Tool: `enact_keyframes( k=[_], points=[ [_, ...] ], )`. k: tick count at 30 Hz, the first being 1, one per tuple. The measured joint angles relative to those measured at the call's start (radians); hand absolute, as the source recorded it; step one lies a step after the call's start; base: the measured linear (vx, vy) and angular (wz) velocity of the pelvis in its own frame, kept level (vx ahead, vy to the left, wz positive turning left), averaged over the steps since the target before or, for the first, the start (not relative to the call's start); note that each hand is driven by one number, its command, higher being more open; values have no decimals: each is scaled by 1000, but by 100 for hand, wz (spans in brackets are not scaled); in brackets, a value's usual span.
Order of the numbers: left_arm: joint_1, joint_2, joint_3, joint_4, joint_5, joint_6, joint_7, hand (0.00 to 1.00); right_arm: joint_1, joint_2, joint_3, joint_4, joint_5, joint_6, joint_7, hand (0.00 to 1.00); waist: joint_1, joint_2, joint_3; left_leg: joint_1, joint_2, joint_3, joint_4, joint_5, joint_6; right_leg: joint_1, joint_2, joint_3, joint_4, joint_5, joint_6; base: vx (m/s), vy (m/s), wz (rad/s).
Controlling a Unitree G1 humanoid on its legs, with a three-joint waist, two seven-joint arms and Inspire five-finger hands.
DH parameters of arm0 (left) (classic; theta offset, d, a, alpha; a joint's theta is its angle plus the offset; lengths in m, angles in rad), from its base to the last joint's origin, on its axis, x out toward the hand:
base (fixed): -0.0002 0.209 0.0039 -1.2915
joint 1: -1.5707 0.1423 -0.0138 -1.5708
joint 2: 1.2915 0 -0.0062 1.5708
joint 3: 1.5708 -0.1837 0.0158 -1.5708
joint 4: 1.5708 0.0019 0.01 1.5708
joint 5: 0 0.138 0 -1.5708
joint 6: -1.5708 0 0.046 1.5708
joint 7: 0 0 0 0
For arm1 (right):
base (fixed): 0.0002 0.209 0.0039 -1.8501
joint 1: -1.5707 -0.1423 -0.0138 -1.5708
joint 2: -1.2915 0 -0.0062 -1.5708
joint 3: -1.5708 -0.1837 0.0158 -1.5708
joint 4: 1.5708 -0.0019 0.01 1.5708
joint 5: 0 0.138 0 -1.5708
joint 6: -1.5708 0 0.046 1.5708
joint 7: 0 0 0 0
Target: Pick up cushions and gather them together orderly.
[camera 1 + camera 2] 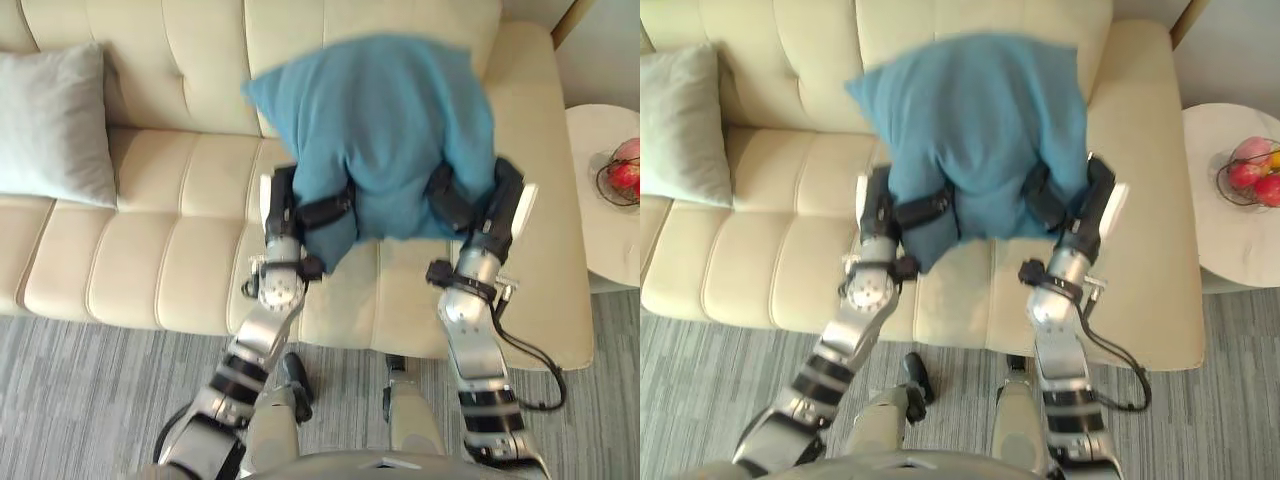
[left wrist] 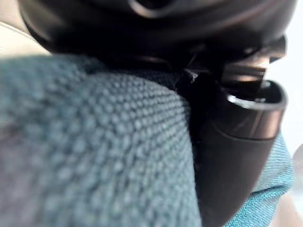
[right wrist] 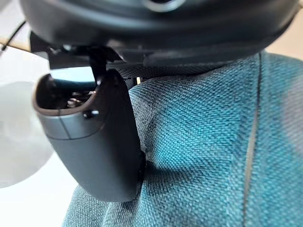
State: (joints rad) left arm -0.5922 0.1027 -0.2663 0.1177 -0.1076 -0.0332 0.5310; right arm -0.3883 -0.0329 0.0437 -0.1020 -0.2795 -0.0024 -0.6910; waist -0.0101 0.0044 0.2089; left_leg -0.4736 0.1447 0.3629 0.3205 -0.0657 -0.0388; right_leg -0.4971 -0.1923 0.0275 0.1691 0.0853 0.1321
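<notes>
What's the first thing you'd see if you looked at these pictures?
The blue cushion, gripped on both sides by the left hand and right hand over the cream sofa. Then the pale grey cushion leaning at its left end, and red fruit on the round white table to the right.

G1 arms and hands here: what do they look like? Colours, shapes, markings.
Left arm and right arm: silver-grey metal segments, black bands at the joints. Left hand and right hand: dark, blocky, a white panel on each outer edge. Right thumb: rounded dark-grey shell, no white cover.
</notes>
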Motion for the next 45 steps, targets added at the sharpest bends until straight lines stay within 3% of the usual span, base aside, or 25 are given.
enact_keyframes(
  k=[5,8,11,17,20,25,33,40,45],
  points=[
    [-282,54,8,164,0,-10,51,100,-235,-12,-55,123,-3,1,-63,100,1,2,40,-72,5,-21,9,25,12,-45,2,-20,-22,36,-5,-53,0,12],
    [-485,95,38,317,0,-8,52,100,-342,-3,-77,215,9,28,-85,100,1,3,99,-110,4,-23,-4,52,15,-72,4,-25,-52,69,-8,-24,-1,4],
    [-571,103,57,403,0,1,41,100,-349,28,-89,264,35,41,-83,100,0,3,119,-138,6,-24,-4,59,15,-100,6,-26,-50,72,-9,0,0,0],
    [-698,105,112,591,3,23,-87,100,-404,86,-142,434,120,76,-17,100,-12,2,197,-211,15,-28,9,60,15,-171,11,-31,-33,73,-9,36,-9,1],
    [-699,99,179,626,2,37,-110,100,-460,83,-164,476,176,76,26,100,-19,1,242,-243,27,-46,25,60,14,-193,17,-50,-14,73,-9,28,-17,7],
    [-643,87,249,649,1,48,-124,100,-470,70,-182,505,212,77,75,100,-15,-2,254,-261,29,-63,28,62,12,-204,20,-69,-7,72,-10,32,-14,9],
    [-422,63,250,574,-4,41,-155,100,-398,27,-224,507,225,69,119,100,-7,-2,254,-232,20,-86,7,80,9,-183,15,-107,29,54,-30,16,-18,9],
    [-262,80,250,441,-10,39,-168,100,-229,-20,-288,337,243,64,138,100,6,-3,254,-176,26,-107,-38,115,-9,-145,25,-131,59,18,-42,6,-55,8],
    [-93,116,252,284,-19,7,-190,100,-31,-83,-309,148,246,6,176,100,6,-20,244,-97,41,-103,-38,105,-19,-70,39,-130,60,4,-46,38,-37,-6]
  ],
)
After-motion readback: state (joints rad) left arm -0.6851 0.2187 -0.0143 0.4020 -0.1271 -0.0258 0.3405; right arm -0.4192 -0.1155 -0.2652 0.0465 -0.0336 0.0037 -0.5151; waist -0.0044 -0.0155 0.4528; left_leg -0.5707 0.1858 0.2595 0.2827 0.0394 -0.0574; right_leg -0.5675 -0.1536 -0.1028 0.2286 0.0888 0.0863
